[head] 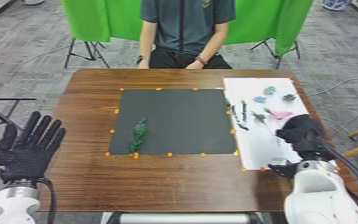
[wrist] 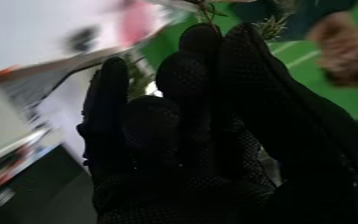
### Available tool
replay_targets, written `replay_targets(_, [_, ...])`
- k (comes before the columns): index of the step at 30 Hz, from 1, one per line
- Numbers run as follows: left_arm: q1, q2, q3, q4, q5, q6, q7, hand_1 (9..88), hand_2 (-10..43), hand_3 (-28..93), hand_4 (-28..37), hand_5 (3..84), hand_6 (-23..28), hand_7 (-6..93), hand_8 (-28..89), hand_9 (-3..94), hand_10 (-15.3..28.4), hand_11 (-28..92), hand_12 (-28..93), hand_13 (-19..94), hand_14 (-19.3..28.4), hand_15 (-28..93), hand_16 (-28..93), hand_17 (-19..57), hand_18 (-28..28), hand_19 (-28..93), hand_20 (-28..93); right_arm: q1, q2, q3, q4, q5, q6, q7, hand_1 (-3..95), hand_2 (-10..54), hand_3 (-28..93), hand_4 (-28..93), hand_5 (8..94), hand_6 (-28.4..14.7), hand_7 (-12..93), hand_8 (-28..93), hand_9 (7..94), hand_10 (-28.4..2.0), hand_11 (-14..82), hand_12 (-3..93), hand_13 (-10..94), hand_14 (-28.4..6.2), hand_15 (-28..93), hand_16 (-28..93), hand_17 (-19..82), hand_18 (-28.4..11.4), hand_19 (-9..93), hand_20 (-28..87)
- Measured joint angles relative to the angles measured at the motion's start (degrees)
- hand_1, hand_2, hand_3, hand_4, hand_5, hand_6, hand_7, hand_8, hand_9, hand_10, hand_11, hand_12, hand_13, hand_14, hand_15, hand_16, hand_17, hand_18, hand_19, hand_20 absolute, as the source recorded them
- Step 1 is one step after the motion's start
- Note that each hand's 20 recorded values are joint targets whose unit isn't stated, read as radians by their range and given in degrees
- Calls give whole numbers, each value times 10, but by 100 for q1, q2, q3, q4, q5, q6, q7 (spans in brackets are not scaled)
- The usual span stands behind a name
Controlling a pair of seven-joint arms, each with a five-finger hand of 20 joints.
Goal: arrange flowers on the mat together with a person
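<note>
Flowers and cut greenery are spread over the counter (head: 82, 185); hours are read from its middle in the head view, twelve being the far side.

1. Nearest, toward nine o'clock, the left robot hand (head: 24, 157) is at the counter's side, fingers straight and spread, holding nothing.
2. Toward three o'clock, the right robot hand (head: 302, 131) is over the white sheet (head: 257, 147). In the right wrist view, that right robot hand (wrist: 180, 130) has its thumb and fingers brought together on a thin stem (wrist: 209, 12). Spiky leaves (wrist: 270, 27) show beside the fingertips; I cannot tell whether they belong to that stem.
3. The black mat (head: 180, 117) lies flat across the middle, with orange tabs (head: 169, 155) along its edges. A leafy green sprig (head: 139, 134) lies on it at the mat's own eight o'clock, its length running near to far.
4. On the white sheet, just beyond the right hand, is a pink flower (head: 279, 114). Long dark stems (head: 243, 112) lie toward the sheet's ten o'clock.
5. Farther along the sheet, a blue bloom (head: 260, 99) and a pale green one (head: 270, 90) sit near its twelve, a dark green one (head: 289, 98) at one.
6. Farthest, a bright green backdrop (head: 273, 25) hangs beyond the counter's far edge, around twelve.
</note>
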Motion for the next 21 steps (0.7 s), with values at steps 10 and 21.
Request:
replay_targets(10, [-81, 85, 87, 17, 0, 40, -82, 268, 123, 705, -283, 437, 69, 69, -92, 404, 124, 135, 54, 286, 152, 271, -72, -38, 116, 301, 81, 1802, -551, -1849, 225, -172, -9, -91, 533, -95, 747, -209, 713, -40, 440, 161, 706, -150, 512, 528, 615, -169, 829, 363, 303, -252, 822, 329])
replay_targets(21, [-266, 148, 218, 128, 2, 54, -183, 269, 126, 709, -282, 437, 69, 69, -92, 405, 123, 135, 54, 286, 152, 271, -71, -37, 116, 301, 81, 3078, -1536, -3288, 1383, -373, -763, -19, 533, -95, 746, -204, 721, -41, 432, 163, 718, -154, 525, 507, 628, -175, 830, 356, 314, -266, 839, 318])
